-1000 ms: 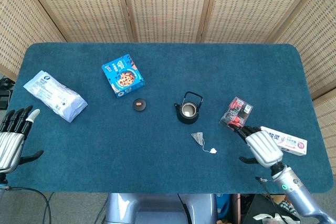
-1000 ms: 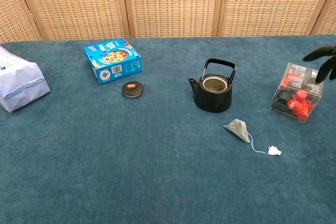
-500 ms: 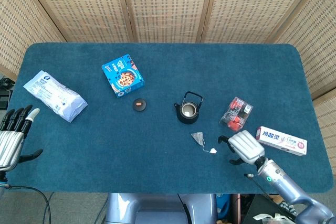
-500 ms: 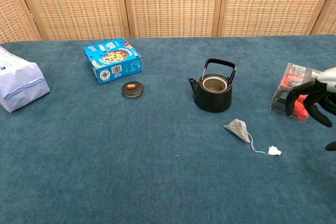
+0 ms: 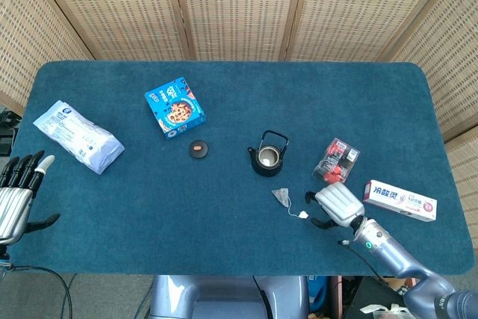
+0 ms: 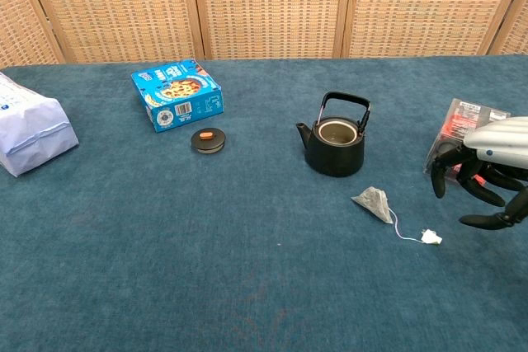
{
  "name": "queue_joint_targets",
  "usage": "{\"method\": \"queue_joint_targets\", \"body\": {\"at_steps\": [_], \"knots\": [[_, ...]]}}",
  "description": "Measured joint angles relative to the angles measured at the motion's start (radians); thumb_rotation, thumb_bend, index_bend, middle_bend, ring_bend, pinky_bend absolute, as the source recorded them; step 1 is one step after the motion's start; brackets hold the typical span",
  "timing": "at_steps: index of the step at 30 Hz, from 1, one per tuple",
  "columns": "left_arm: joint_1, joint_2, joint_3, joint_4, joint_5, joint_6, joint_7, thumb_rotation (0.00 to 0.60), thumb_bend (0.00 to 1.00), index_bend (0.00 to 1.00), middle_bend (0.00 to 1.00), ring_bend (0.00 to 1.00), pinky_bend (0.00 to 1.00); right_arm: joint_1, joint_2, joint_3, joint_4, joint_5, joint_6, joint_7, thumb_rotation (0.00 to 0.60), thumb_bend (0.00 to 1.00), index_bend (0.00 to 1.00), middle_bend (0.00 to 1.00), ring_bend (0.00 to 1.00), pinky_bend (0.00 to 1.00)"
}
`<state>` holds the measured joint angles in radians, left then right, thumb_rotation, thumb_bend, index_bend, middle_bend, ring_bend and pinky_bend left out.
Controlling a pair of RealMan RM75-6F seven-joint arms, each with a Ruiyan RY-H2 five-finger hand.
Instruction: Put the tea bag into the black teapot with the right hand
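Right hand [image 6: 487, 172]: hovering low over the cloth near the table's front right, palm down, fingers spread and hooked downward, holding nothing; it is sitting just right of the string's tag and in front of the clear box of red pieces [image 5: 337, 160].
Left hand [image 5: 16, 193]: waiting at the near left edge, fingers fanned apart, gripping nothing, well away from the work.
Tea bag [image 6: 374, 203]: lying on the blue table [image 5: 224, 207] just in front and to the right of the teapot, its string trailing right to a small white tag [image 6: 429, 237].
Handling: it is looking very light, soft and crushable, likely to fold flat under pressure; a gentle pinch at the pouch's raised peak, or on the string beside the tag, is probably the safest hold.
Black teapot [image 6: 334, 139]: standing upright and open, handle raised over the mouth, so the bag will probably need threading past the handle.
Lid [image 6: 208, 138]: resting apart to the left, near the blue snack box [image 6: 176, 92].
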<state>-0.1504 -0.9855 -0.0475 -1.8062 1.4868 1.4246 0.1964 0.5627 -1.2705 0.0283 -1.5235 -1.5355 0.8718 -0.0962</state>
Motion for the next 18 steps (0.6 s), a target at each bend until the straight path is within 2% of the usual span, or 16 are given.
{"method": "queue_joint_targets", "body": {"at_steps": [18], "knots": [[-0.001, -0.002, 0.002, 0.001, -0.003, -0.001, 0.001, 0.600, 0.07, 0.00, 0.00, 0.00, 0.00, 0.015, -0.088, -0.012, 0.070, 0.041, -0.009, -0.050, 0.448, 0.50, 0.48, 0.81, 0.81, 0.85]]}}
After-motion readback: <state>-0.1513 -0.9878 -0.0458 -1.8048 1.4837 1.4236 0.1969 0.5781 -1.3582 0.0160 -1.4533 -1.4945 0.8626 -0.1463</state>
